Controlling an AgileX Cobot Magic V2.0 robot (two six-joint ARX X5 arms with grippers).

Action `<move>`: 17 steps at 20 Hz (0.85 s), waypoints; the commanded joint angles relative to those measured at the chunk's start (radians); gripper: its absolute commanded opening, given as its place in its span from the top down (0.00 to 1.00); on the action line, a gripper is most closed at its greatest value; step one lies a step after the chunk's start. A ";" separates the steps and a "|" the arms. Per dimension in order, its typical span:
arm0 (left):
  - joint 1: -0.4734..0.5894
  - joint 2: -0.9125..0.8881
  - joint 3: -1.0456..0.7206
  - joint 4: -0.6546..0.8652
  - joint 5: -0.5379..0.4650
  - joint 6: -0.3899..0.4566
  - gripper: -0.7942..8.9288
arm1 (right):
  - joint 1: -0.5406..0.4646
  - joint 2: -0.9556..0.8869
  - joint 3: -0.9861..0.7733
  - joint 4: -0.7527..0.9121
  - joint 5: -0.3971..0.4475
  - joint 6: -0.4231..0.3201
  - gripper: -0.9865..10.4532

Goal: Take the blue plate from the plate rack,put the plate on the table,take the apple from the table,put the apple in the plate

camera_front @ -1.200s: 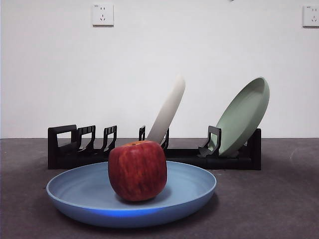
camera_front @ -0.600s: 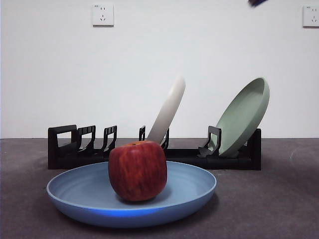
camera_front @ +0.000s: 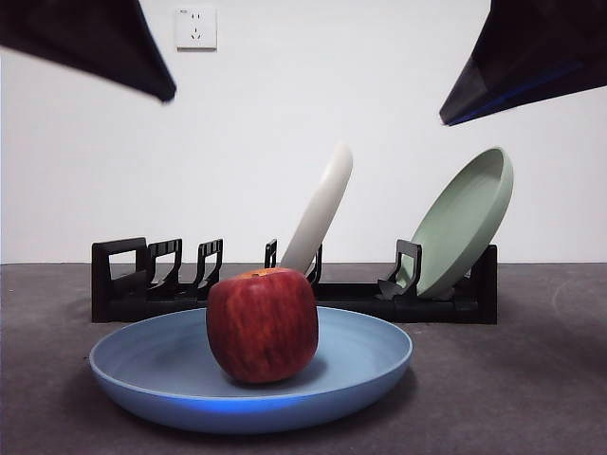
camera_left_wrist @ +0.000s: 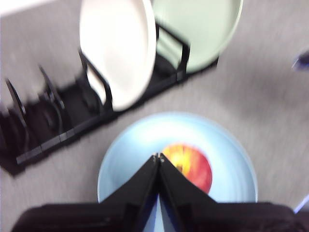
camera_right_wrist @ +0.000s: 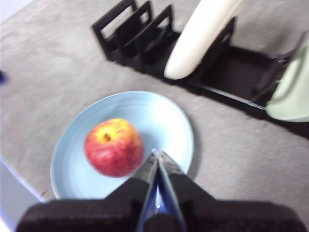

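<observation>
Apple: blocky dark red apple [camera_front: 262, 325] with faint streaks and a yellow-orange patch round the stem dip, sitting upright in the plate, a bit off the plate's middle in the wrist views
Plate: big round shallow light-blue matte plate [camera_front: 365, 360] with a raised rim, flat on the table just in front of the rack, way wider than the apple
Left gripper: left gripper [camera_left_wrist: 158, 156] has its two black jaws pressed tip to tip, nothing held, hanging well above the plate with the apple just past the tips
Right gripper: right gripper [camera_right_wrist: 156, 153] also closed up tight and empty, high over the plate's rim, apple beside the tips and well below
Rack: long low black plastic rack [camera_front: 142, 275] behind the plate, with a cream-white plate [camera_front: 322, 210] leaning mid-rack and a pale green plate [camera_front: 465, 221] leaning at one end
Table: flat dark grey speckled table [camera_front: 512, 379] under the plate and rack
</observation>
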 commanded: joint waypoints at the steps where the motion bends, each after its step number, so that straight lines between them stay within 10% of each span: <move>1: 0.003 -0.002 -0.006 0.003 -0.014 0.020 0.92 | 0.001 -0.003 -0.012 0.006 0.005 0.012 0.91; 13: 0.061 -0.066 -0.008 -0.008 -0.037 0.088 0.92 | 0.001 -0.006 -0.012 0.006 0.003 0.012 0.91; 17: 0.299 -0.212 -0.088 0.090 0.194 0.097 0.92 | 0.001 -0.008 -0.012 0.006 0.003 0.012 0.91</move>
